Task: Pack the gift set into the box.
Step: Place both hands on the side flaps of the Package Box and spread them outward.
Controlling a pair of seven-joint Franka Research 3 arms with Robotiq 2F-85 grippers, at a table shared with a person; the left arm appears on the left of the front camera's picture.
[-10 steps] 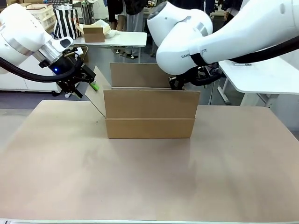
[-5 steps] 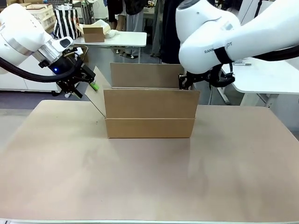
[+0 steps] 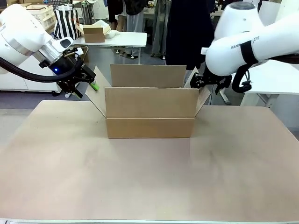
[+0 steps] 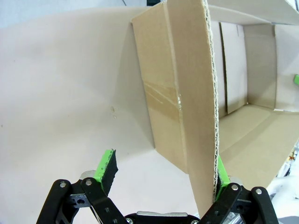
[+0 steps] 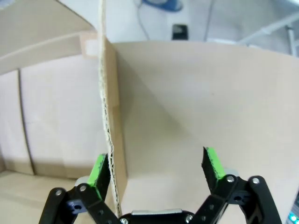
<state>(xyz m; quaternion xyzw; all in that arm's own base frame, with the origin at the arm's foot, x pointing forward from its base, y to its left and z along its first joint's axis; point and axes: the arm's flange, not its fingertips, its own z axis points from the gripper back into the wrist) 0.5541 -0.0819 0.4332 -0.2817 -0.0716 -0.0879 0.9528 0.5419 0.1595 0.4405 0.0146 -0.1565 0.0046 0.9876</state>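
While the box (image 3: pixel 149 127) sits squarely on the table (image 3: pixel 149 186) with all four flaps raised, each arm has its gripper at one of the box's short ends. On the robot's side of the box the near flap (image 3: pixel 149 102) stands upright, and the far flap (image 3: pixel 147 75) stands upright opposite it.

The left side flap (image 3: pixel 99 95) leans outward from the box's left end, and the left gripper (image 3: pixel 88 86) is at its upper edge. Seen from the left wrist, this gripper's jaws are spread wide. The flap's corrugated edge runs down against one green pad (image 4: pixel 224 175), while the other pad (image 4: pixel 106 163) stands well clear of the flap's taped outer face. The flap is between the fingers but not clamped. Beyond the flap, the box's bare cardboard floor and inner walls show.

The right side flap (image 3: pixel 202 100) leans outward from the box's right end, with the right gripper (image 3: pixel 200 83) at its top. Seen from the right wrist, these jaws are spread as well. The flap's raw edge runs just beside one finger (image 5: pixel 99 170), and the other finger (image 5: pixel 212 165) is well apart from it. Whether the nearer pad touches the card I cannot tell.

Behind the box, past its far flap, a person (image 3: pixel 184 37) in dark clothes stands at the table's far side.
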